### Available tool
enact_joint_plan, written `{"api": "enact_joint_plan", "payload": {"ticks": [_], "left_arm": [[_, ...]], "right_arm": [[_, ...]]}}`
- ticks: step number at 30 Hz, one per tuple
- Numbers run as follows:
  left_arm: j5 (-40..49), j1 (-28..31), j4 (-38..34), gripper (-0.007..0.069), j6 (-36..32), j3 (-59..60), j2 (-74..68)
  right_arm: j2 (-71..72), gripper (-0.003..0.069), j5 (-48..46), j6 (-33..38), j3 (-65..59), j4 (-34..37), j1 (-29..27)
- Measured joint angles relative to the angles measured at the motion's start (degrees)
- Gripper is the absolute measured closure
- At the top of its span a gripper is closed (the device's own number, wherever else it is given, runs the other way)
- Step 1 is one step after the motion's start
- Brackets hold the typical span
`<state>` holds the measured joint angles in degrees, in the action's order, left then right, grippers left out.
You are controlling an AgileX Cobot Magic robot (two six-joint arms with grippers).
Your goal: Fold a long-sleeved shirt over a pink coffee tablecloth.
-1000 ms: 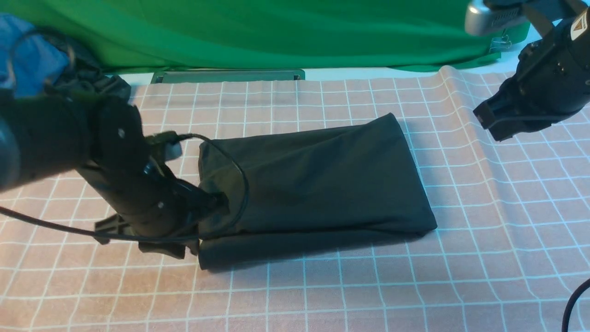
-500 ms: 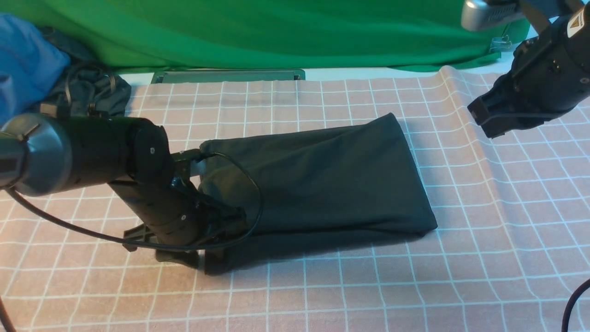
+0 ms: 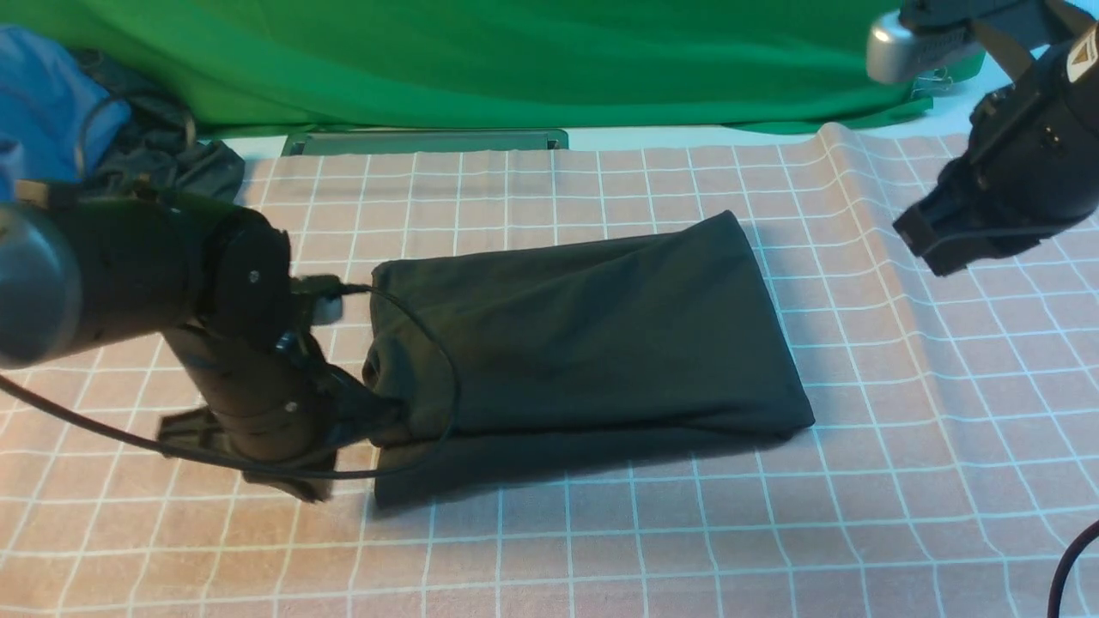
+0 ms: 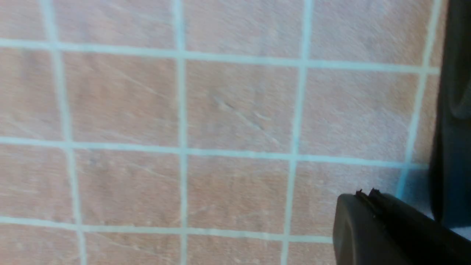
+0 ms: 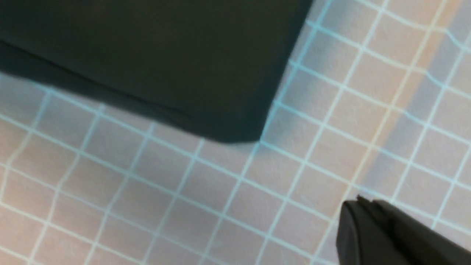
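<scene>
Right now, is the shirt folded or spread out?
Folded: the long-sleeved shirt lies as a compact layered rectangle on the pink coffee tablecloth, with no sleeves showing.

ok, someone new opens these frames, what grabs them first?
The long-sleeved shirt, folded into a dark slab mid-way across the pink coffee tablecloth. Next, the left gripper, low at the shirt's left end, jaws shut. The right gripper hangs shut, clear of the fabric, at far right.

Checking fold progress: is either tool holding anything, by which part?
Nothing visibly held. The left tool is shut at the left edge of the long-sleeved shirt, no fabric between its tips; the right tool hangs shut.
</scene>
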<state>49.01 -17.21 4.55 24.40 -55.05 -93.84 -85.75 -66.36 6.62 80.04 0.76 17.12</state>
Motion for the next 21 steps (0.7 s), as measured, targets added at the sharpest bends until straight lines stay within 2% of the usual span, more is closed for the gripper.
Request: {"api": "enact_joint_plan", "payload": {"ticks": [6,13,16,17,21], "left_arm": [[0.4,0.0,0.5,0.0611,0.6,0.0,0.1],[1.7,0.0,1.1,0.0611,0.8,0.1,5.7],[0.3,0.0,-0.3,0.0611,0.8,2.0,14.9],[0.1,0.0,-0.4,0.0611,0.8,2.2,15.6],[-5.5,0.0,-1.4,0.0611,0.8,8.7,31.0]], "right_arm": [[3.1,0.06,0.0,-0.7,-0.4,-0.3,0.0],[15.0,0.0599,2.7,-1.2,-1.6,-0.8,0.0],[25.4,0.0599,12.8,-1.9,-6.4,-0.8,0.0],[26.1,0.0599,13.5,-1.9,-6.7,-0.8,0.0],[40.4,0.0599,29.8,-1.9,-16.9,-1.1,0.0]]}}
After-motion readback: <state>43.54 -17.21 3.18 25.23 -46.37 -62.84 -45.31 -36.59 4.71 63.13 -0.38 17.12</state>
